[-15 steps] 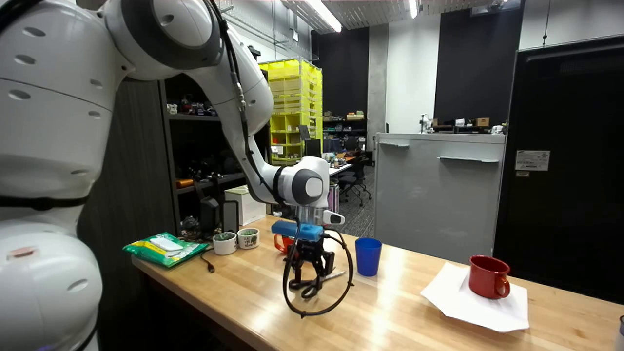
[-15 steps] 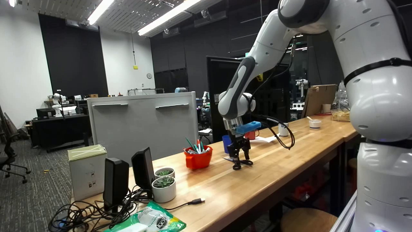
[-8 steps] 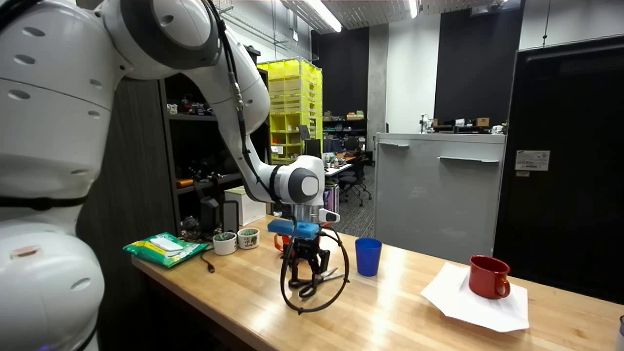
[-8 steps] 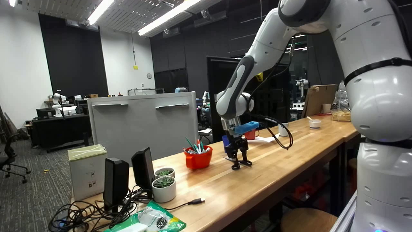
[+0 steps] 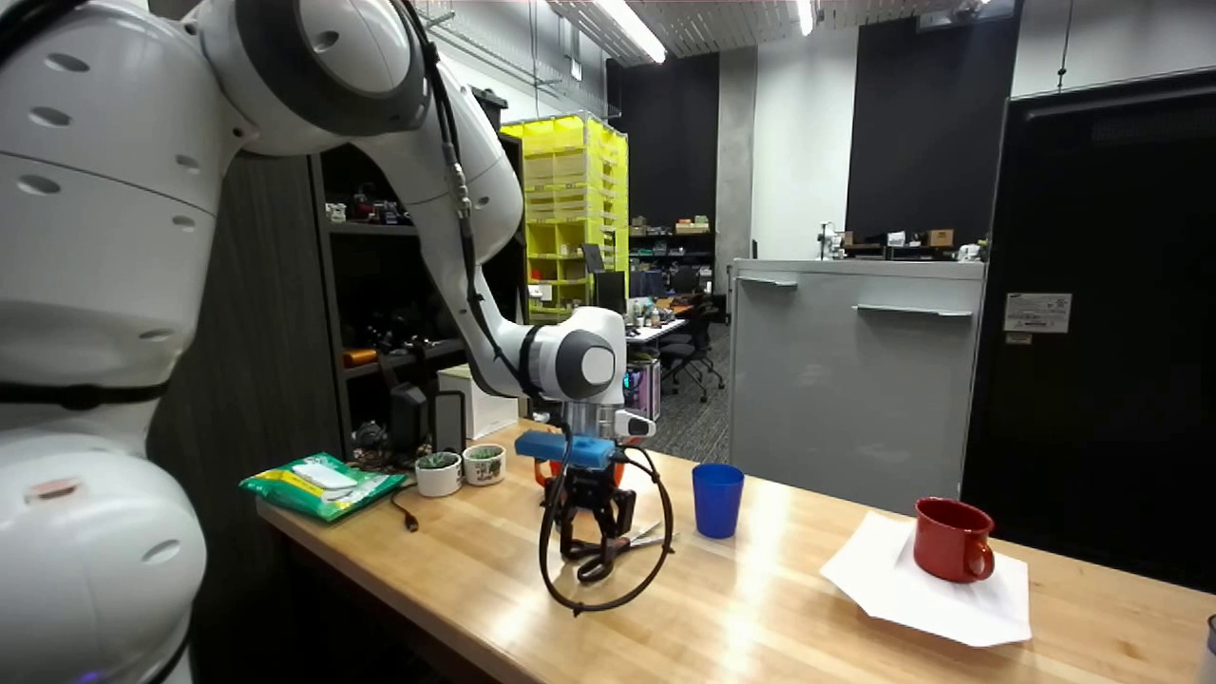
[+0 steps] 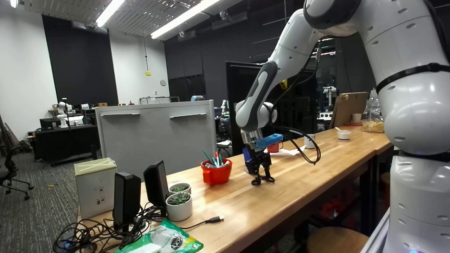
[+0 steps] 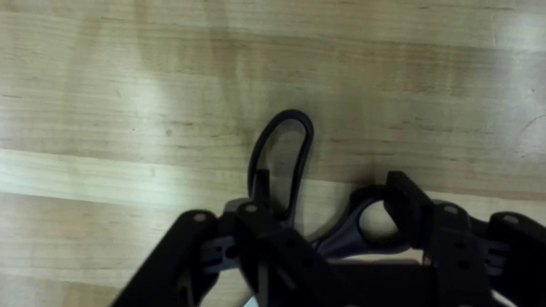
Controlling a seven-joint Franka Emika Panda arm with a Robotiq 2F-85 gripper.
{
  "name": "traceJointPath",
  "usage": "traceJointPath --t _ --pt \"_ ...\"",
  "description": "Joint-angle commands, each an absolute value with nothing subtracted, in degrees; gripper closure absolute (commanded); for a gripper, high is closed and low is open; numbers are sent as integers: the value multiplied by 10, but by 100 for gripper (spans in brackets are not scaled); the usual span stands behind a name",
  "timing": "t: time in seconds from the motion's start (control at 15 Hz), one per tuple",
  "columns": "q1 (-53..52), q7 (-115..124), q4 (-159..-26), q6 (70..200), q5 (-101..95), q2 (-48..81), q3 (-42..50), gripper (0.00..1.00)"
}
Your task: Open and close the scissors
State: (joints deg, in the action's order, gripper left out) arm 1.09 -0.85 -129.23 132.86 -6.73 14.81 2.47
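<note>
The scissors lie on the table with black loop handles and greyish blades. In the wrist view the handles [image 7: 341, 244] stand apart, a long loop at left and a small round loop at right. In an exterior view the blades [image 5: 644, 542] form an open V. My gripper [image 7: 330, 181] is open, low over the handles, also in both exterior views [image 5: 591, 549] [image 6: 262, 176]. Its left fingertip [image 7: 262, 183] is within the long loop, near its outer side. Its right finger [image 7: 403, 196] covers the small loop's outer end; I cannot tell whether it is inside.
A blue cup [image 5: 717, 501] stands near the blade tips. A red mug [image 5: 953, 540] sits on white paper [image 5: 912, 594]. A red cup of pens [image 6: 217, 174], potted plants [image 6: 179, 210], a cable plug [image 6: 213, 219] and a green packet [image 5: 323, 484] are on the table.
My gripper has shifted slightly left in both exterior views, and the scissors' handles have moved with it. The blades look more widely spread than one second ago.
</note>
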Motion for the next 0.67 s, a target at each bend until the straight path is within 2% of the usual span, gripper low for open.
traceJointPath --t 0.0,0.33,0.6 --pt "6 3 -1305 1327 -77 140 25 30" --pt "6 6 -1302 1322 -76 143 25 36" --pt "6 9 -1301 1325 -81 148 27 33"
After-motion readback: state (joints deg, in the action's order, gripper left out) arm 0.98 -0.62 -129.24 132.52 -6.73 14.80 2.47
